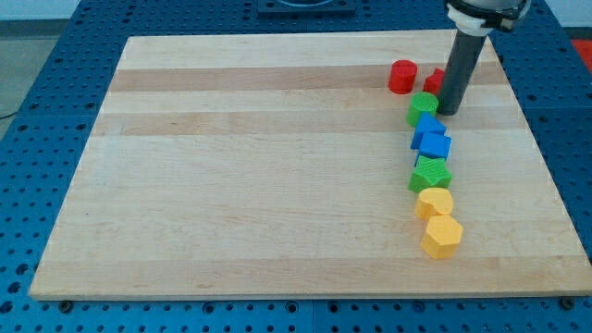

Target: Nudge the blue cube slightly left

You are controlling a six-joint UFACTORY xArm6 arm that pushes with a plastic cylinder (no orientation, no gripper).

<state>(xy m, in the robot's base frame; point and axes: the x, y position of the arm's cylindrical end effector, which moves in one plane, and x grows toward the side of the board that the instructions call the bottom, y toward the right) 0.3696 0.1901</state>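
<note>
The blue cube lies at the view's right in a column of blocks, touching a second blue block just above it. A green cylinder is above them and a green block below. My tip stands just right of the green cylinder, above and slightly right of the blue cube, not touching it. A red cylinder sits to the upper left of the rod. A second red block is partly hidden behind the rod.
Two yellow blocks end the column at the bottom. The wooden board lies on a blue perforated table; its right edge is close to the blocks.
</note>
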